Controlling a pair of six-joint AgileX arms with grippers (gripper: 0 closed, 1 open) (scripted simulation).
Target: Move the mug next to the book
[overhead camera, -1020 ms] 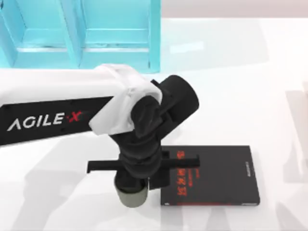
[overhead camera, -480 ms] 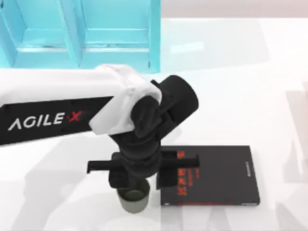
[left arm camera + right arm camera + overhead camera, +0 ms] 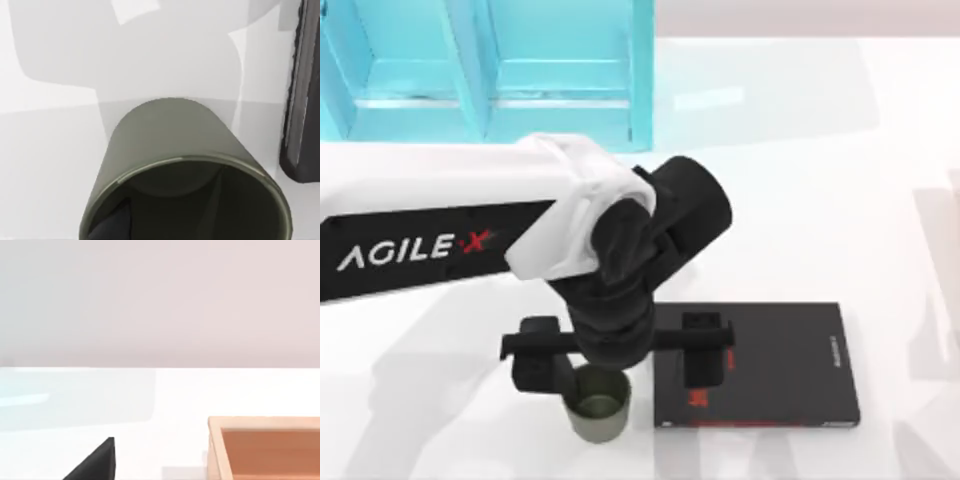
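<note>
The mug [image 3: 597,404] stands upright on the tabletop [image 3: 820,200], just left of the book [image 3: 770,365]. The left gripper [image 3: 620,355] is held above it, jaws wide, nothing gripped. The mug is judged light, rigid and smooth-walled; the rim wall suits a grasp.

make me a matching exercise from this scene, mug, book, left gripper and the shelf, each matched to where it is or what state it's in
1. mug
2. book
3. left gripper
4. shelf

A. turquoise, at the table's far left
B. open, fingers spread wide above the mug
C. flat and black, right of the mug
D. upright on the table, near the front edge

Pairs: 1-D, 2-C, 3-B, 4-A
</note>
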